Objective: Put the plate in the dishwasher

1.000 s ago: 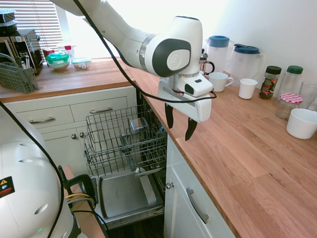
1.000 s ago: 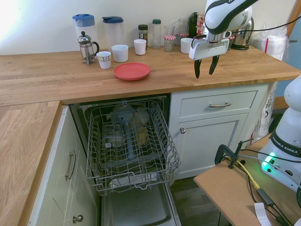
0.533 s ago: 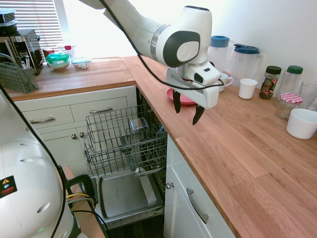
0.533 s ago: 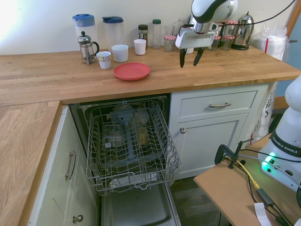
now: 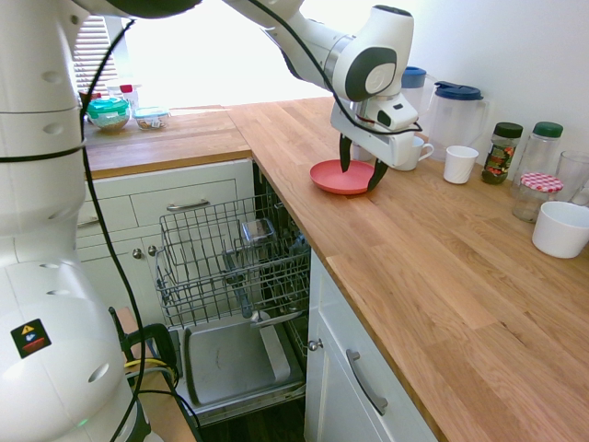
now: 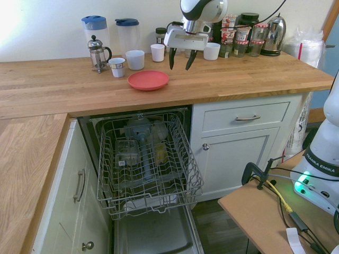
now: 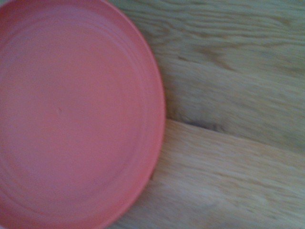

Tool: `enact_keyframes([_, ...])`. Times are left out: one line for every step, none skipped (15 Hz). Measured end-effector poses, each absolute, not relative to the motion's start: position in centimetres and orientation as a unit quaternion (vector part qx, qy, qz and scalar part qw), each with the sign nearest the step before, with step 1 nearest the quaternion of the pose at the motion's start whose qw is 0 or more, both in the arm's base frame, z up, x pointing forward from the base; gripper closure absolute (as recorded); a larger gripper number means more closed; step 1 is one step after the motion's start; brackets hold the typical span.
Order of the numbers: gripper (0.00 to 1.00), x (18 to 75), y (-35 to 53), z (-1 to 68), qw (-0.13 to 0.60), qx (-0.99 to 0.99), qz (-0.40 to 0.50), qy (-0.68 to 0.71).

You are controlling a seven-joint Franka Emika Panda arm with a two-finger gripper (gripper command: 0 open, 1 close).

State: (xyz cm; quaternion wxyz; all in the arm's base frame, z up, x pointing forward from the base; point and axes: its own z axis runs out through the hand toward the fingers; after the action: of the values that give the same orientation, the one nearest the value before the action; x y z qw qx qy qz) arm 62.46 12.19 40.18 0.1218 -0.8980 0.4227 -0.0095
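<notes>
The coral-red plate lies flat on the wooden counter, just above the open dishwasher. My gripper hangs open above the counter at the plate's edge, fingers pointing down, with nothing between them. In the second exterior view the gripper sits just to the right of the plate. The wrist view shows the plate below, beside bare wood. The dishwasher's grey wire rack is pulled out over the dropped door and holds a few items.
Behind the plate stand a white cup, a small mug, a French press and two blue-lidded jugs. Jars and a kettle line the wall. A white bowl sits further along the counter.
The arm has swept along the counter to the plate and come a little higher. The gripper has stayed open. The plate has not moved.
</notes>
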Motion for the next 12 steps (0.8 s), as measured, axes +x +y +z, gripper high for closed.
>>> enact_keyframes([0.00,63.5,12.5,39.7,0.131,-0.894,-0.003,0.428])
enact_keyframes([0.00,64.5,12.6,39.3,0.141,-0.889,0.002,0.437])
enact_keyframes([0.00,65.3,12.7,39.0,0.152,-0.883,0.007,0.444])
enact_keyframes([0.00,66.1,12.8,38.9,0.162,-0.878,0.011,0.450])
enact_keyframes([0.00,66.7,12.9,38.7,0.171,-0.874,0.015,0.455])
enact_keyframes([0.00,67.3,13.1,38.4,0.179,-0.871,0.019,0.458])
enact_keyframes([0.00,67.8,13.4,38.0,0.183,-0.869,0.022,0.459])
enact_keyframes([0.00,68.3,13.6,37.4,0.185,-0.868,0.025,0.460])
enact_keyframes([0.00,68.7,14.0,36.8,0.186,-0.868,0.029,0.460])
enact_keyframes([0.00,69.0,14.2,36.1,0.187,-0.867,0.034,0.461])
enact_keyframes([0.00,69.2,14.3,35.7,0.188,-0.866,0.036,0.462])
enact_keyframes([0.00,69.4,14.3,35.3,0.189,-0.865,0.038,0.463])
